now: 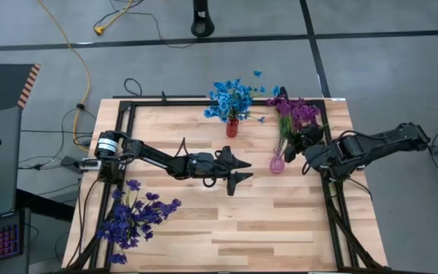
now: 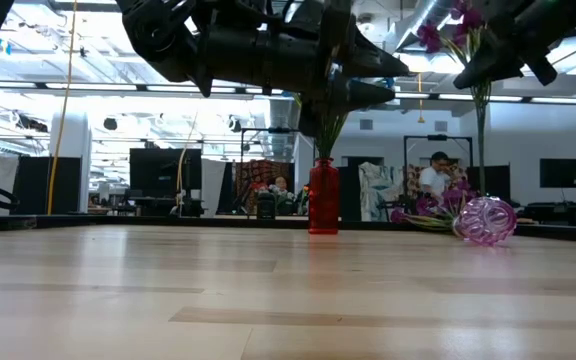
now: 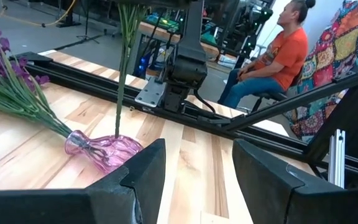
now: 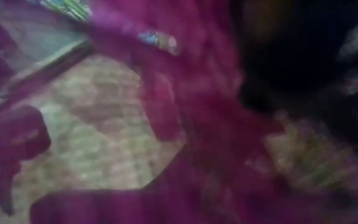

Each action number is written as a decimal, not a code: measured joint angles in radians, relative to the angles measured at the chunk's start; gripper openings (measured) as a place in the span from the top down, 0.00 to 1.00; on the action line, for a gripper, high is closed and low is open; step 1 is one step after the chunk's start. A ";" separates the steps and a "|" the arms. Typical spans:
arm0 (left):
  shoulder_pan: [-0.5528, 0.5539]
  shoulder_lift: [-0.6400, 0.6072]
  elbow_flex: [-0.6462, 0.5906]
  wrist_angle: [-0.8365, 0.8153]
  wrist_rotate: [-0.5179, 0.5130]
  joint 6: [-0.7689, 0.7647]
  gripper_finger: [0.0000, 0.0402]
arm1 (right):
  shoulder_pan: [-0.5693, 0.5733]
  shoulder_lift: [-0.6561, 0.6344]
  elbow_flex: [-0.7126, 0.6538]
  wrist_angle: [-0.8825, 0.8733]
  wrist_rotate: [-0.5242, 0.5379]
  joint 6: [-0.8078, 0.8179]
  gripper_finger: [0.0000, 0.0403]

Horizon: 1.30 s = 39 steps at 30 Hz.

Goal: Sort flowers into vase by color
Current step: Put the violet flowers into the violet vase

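A wooden counter (image 1: 226,221) is seen from above. The right claw (image 1: 304,141) is clamped on magenta-purple flowers (image 1: 299,113), their green stems (image 3: 122,68) reaching down to a pink glass vase (image 1: 277,164) lying tipped on its side. The left claw (image 1: 243,169) hovers mid-counter, fingers partly open and holding nothing. Blue flowers (image 1: 230,99) stand in a red vase (image 1: 233,128) at the far edge. Dark violet flowers (image 1: 135,217) lie loose at the near left. A seated person (image 3: 272,59) is visible beyond the counter.

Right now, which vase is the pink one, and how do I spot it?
Look at the wooden table, far side, where a red vase stands upright with blue flowers. Beside it, toward the right arm, the pink glass vase lies tipped over: see-through, bulbous, next to purple flowers.
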 joint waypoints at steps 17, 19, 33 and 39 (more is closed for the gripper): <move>0.000 0.000 0.000 -0.013 0.000 0.000 0.57 | -0.038 -0.062 0.043 -0.003 0.127 -0.164 0.90; 0.000 0.000 0.000 -0.013 0.000 0.000 0.57 | -0.075 -0.060 0.043 -0.049 0.117 -0.149 0.91; 0.000 0.000 0.000 -0.034 0.000 0.000 0.57 | -0.283 -0.071 0.043 -0.249 -0.326 0.037 0.90; 0.000 0.000 0.000 -0.039 0.000 -0.001 0.57 | -0.331 -0.057 0.043 -0.380 -0.428 0.136 0.90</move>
